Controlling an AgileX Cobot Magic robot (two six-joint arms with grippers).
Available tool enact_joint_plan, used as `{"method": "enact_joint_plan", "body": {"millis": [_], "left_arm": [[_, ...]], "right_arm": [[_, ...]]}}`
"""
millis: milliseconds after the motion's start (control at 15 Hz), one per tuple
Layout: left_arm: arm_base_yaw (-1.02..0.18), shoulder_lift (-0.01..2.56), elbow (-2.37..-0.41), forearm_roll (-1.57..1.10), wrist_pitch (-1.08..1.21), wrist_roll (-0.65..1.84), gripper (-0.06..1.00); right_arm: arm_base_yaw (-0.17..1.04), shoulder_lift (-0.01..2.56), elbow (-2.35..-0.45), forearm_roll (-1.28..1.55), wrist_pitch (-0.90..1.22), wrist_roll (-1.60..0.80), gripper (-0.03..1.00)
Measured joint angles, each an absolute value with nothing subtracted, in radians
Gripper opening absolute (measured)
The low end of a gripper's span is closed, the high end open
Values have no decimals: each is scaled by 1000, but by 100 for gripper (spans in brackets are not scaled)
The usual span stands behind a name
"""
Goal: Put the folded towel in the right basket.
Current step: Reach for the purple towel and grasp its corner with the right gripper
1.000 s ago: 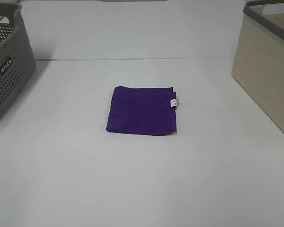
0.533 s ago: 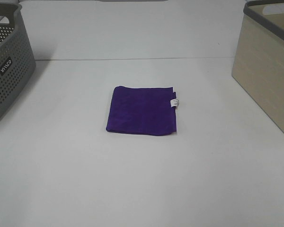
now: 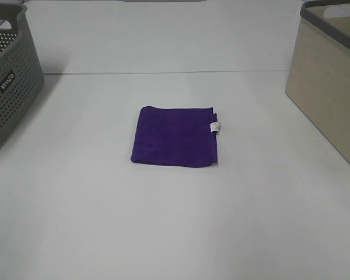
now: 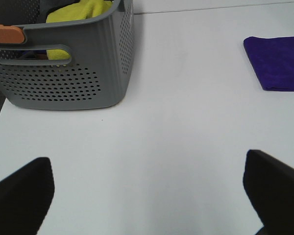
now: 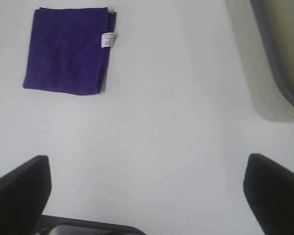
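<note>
Folded towel (image 3: 175, 136) flat on surface (image 3: 175, 233), apart from right basket (image 3: 326, 93).
Left end effector (image 4: 148, 193) and right end effector (image 5: 147, 193) spread wide.

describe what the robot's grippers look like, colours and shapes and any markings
Only the tips show. The left gripper has two plain black, blocky fingers with slanted edges, and no markings or cables are visible. The right gripper looks the same, with black fingers and a strip of dark grey rounded body beside one of them. The arms themselves are in no view.
</note>
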State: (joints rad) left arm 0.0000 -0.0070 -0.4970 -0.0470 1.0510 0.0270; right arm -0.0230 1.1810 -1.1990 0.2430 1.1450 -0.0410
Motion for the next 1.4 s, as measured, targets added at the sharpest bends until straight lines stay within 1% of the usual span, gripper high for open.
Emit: {"method": "enact_joint_plan", "body": {"millis": [67,133,267,333,400,600,800,933,1067,1400], "left_arm": [[-1,-7,-497,-47,1051,29,99],[-1,-7,-497,-47,1051,30,99],[-1,-7,-497,-47,1051,35,99],[-1,-7,-497,-47,1051,35,99],[-1,-7,-497,-47,1051,35,99],[-1,-7,-497,-45,1051,35,99],[0,-7,-497,-43,1051,35,99],[0,-7,-497,-37,1051,35,99],[-1,-7,-497,-36,1051,35,99],[-1,-7,-497,-30,1051,35,99]], "right_arm": [[11,1284,-1250,289,1120,-42,97],[37,1325,-1270,309,1107,-42,97],[133,1543,-1367,363,1060,-41,97],[189,1725,-1461,393,1057,-39,97],[204,1797,-1496,397,1049,-39,97],[213,1919,-1542,425,1016,-38,97],[213,1967,-1544,432,981,-38,97],[213,2055,-1550,452,898,-41,97],[213,2139,-1550,465,853,-67,97],[213,2250,-1550,512,793,-132,97]]}}
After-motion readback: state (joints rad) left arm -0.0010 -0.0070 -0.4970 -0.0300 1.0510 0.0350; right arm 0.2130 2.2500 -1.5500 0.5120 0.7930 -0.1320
